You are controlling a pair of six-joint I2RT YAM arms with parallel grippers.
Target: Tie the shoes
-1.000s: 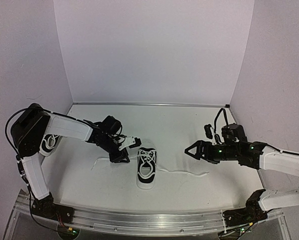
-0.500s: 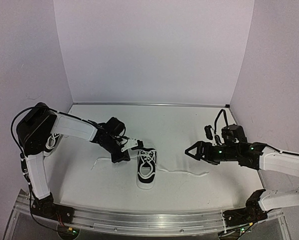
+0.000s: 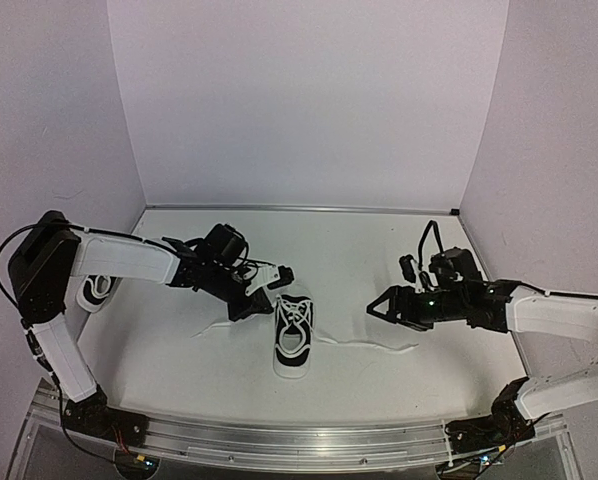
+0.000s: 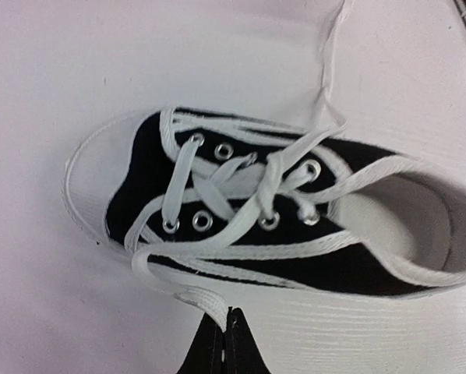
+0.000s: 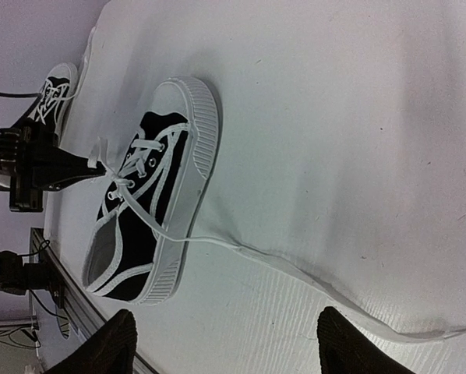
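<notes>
Only the top and right wrist views show the second shoe (image 3: 96,290). It sits at the left edge of the surface (image 3: 359,250), partly behind the left arm. The first shoe (image 3: 293,337) lies in the middle. It is black with a white sole and loose white laces. The left fingers (image 4: 237,351) are pinched closed on one lace (image 4: 194,298). The right fingers (image 5: 112,347) are apart and hold nothing. The other lace (image 5: 311,282) lies on the surface near them.

One shoe (image 3: 293,335) sits mid-table (image 3: 359,250) toward the front, with the left gripper (image 3: 249,308) right at its left side on the left lace (image 4: 194,300). The right gripper (image 3: 375,308) is well off to its right. The right lace (image 3: 379,346) trails out in front of that gripper, and the second shoe (image 3: 97,288) is way over by the left wall.
</notes>
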